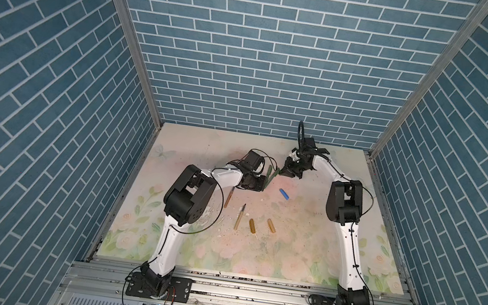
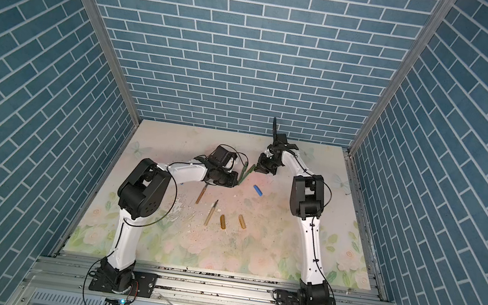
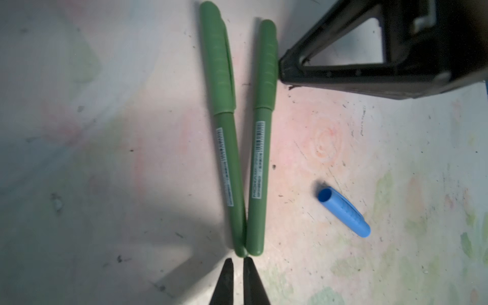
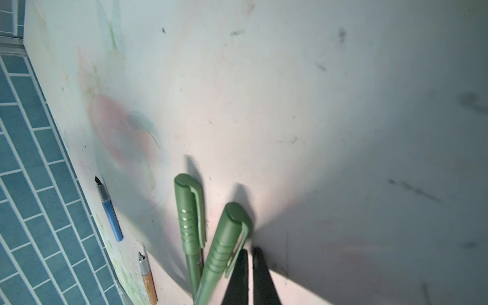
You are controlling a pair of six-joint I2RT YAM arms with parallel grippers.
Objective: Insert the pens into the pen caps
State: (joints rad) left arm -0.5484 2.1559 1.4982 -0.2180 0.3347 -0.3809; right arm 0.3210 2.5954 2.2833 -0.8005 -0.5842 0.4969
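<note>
Fingertips of the left end effector (image 3: pixel 237 266) are sitting pressed together, clamping nothing, just short of the butt ends of two slim green plastic pens lying on the pale floral-printed desk (image 3: pixel 105 158). We are seeing the first green pen (image 3: pixel 227 158) and the second green pen (image 3: pixel 260 171) meeting at those butt ends and spreading apart away from this end effector, each wearing a ribbed green clip cap.

The right end effector (image 4: pixel 250 261) is facing them from the capped ends, its jaws likewise together and empty. One black finger (image 3: pixel 290 71) is sitting right against the cap of the second green pen; we cannot tell whether it is pressing.

A short blue plastic pen cap (image 3: pixel 343 211) is lying open-mouthed on the desk, off to the side of the left end effector and apart from the green pens. In the right wrist view a blue pen with a bare dark nib (image 4: pixel 109 211) is lying beyond the green pens, near the desk edge.

In a top view, one golden-brown pen (image 1: pixel 229 197) is lying partly under the left arm. Another golden-brown pen (image 1: pixel 240 217), one amber-orange stubby cap (image 1: pixel 252 226) and another amber-orange stubby cap (image 1: pixel 271 225) are lying uncapped and separate, nearer the arm bases than both end effectors.
</note>
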